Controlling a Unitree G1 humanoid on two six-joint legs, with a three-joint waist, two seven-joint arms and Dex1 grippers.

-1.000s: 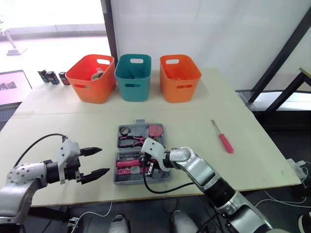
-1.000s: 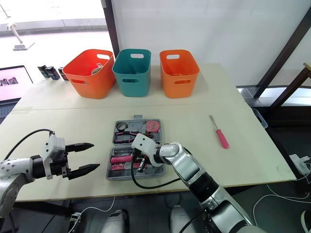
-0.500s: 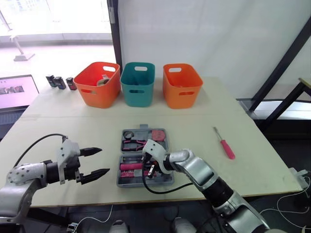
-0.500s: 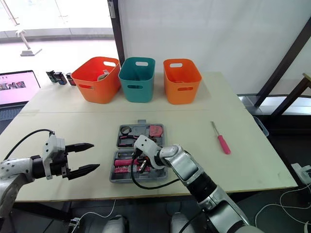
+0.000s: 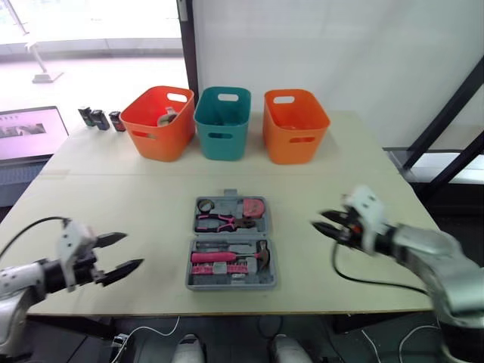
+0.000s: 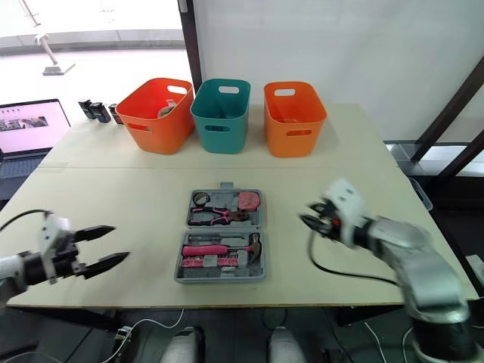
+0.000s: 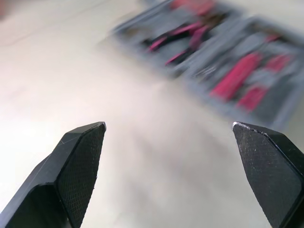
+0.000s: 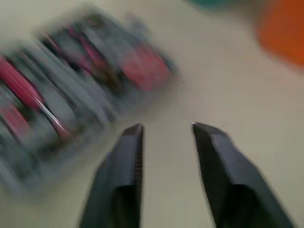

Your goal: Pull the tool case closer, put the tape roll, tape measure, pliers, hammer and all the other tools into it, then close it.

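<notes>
- Pale beige table [image 5: 136,189] seen from above, with a white wall beyond it and an open laptop [image 5: 30,132] off its left side.
- Three bins stand in a row along the far edge: an orange bin [image 5: 157,125], a teal bin [image 5: 221,125] and a second orange bin [image 5: 296,128].
- Three small black items [image 5: 98,119] sit at the far left corner.
- One grey tool case [image 5: 230,277] lies open and flat in the middle of the table, each half long from left to right.
- Its far half holds a black tape roll [image 5: 204,205], pink-handled pliers [image 5: 219,221] with the nose pointing right, and a pink tape measure [image 5: 255,206].
- Its near half holds a hammer [image 5: 227,257], lying left to right with the head at the right.
- Left gripper [image 5: 130,250] hovers low at the near left, aimed right at the case, well apart from it, fingers spread wide and empty.
- Right gripper [image 5: 321,221] reaches in from the right, aimed left, near the case without touching it, its fingers [image 8: 128,156] slightly parted and empty.
</notes>
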